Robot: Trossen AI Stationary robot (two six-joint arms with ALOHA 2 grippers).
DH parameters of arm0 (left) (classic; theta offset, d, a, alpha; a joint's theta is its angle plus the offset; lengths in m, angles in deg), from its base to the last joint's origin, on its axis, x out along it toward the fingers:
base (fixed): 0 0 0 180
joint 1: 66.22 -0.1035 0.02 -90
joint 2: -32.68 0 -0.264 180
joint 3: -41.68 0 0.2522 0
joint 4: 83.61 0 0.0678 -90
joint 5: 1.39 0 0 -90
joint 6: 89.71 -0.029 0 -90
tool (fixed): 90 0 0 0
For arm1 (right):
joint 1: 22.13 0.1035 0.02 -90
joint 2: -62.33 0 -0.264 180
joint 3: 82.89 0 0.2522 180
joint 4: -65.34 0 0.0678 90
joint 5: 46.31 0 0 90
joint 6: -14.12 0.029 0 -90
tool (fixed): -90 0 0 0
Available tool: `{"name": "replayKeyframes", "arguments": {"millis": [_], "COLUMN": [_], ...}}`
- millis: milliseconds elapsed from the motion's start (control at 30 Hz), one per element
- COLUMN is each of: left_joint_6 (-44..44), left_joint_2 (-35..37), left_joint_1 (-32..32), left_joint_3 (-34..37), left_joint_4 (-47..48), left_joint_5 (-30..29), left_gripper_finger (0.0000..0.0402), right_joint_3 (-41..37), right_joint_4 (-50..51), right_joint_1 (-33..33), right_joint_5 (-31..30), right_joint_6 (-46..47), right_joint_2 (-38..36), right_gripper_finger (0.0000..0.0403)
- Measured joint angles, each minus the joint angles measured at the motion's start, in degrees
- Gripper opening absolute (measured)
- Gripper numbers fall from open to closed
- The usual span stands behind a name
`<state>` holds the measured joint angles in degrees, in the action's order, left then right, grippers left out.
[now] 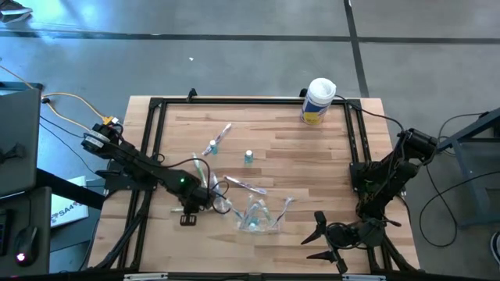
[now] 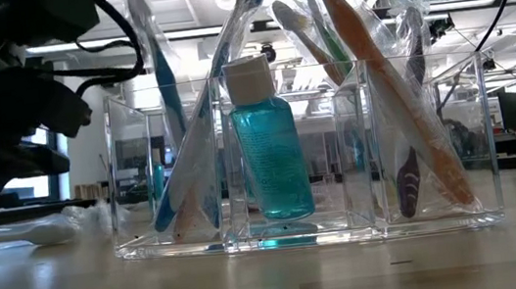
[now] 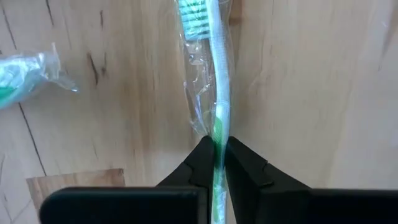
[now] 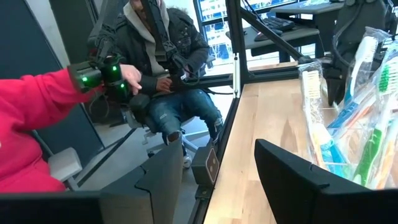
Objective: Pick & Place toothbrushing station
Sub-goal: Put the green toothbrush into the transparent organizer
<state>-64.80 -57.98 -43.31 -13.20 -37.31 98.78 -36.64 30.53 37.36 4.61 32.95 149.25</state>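
A: Where does the left gripper (image 3: 217, 163) stand?

B: Low on the table's left half, at about eight o'clock from the centre. Its fingers are pressed together on a wrapped toothbrush (image 3: 214, 93) with a white handle and green bristles, lying on the wooden table (image 1: 312, 156). A second wrapped brush (image 3: 25, 76) lies apart from it.

A: And the clear holder (image 2: 299, 159)?

B: Near the table's front edge, at roughly six o'clock. Its compartments hold wrapped toothbrushes leaning at angles, one with an orange handle (image 2: 400, 97), and a teal bottle with a white cap (image 2: 266, 143) stands upright in the middle compartment. Print runs down the bottle, too faint to read.

A: Anything loose?

B: A small white-capped teal bottle (image 1: 248, 157) stands near the centre, and another toothbrush (image 1: 219, 137) lies at about eleven o'clock from it.

A: The right gripper (image 1: 326, 238)?

B: It waits at the front right, about five o'clock, fingers spread, holding nothing.

A: Any readable writing?

B: The white canister (image 1: 317, 100) at the far edge wears a yellow label, but its text cannot be made out. Beyond the table two people sit, one in a red sleeve (image 4: 37, 106).
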Motion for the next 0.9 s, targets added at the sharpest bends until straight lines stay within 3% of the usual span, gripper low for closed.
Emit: {"name": "replayKeyframes", "arguments": {"millis": [333, 600, 900], "left_joint_6": [3.57, 11.09, 19.52], "left_joint_2": [-0.04, 0.55, 3.5], "left_joint_1": [1.96, 8.0, 13.63], "left_joint_3": [0.04, -0.61, -1.76], "left_joint_4": [-6.62, -6.15, -10.5], "left_joint_5": [6.88, 7.22, 0.32], "left_gripper_finger": [0.0023, 0.0028, 0.003], "right_joint_3": [0.0, 0.0, 0.0], "right_joint_4": [0.41, 0.41, 0.41], "right_joint_1": [0.0, 0.0, 0.0], "right_joint_5": [0.22, 0.25, 0.29], "right_joint_6": [-0.23, -1.08, -1.12], "right_joint_2": [0.0, 0.0, 0.0], "right_gripper_finger": [0.0193, 0.0193, 0.0193]}}
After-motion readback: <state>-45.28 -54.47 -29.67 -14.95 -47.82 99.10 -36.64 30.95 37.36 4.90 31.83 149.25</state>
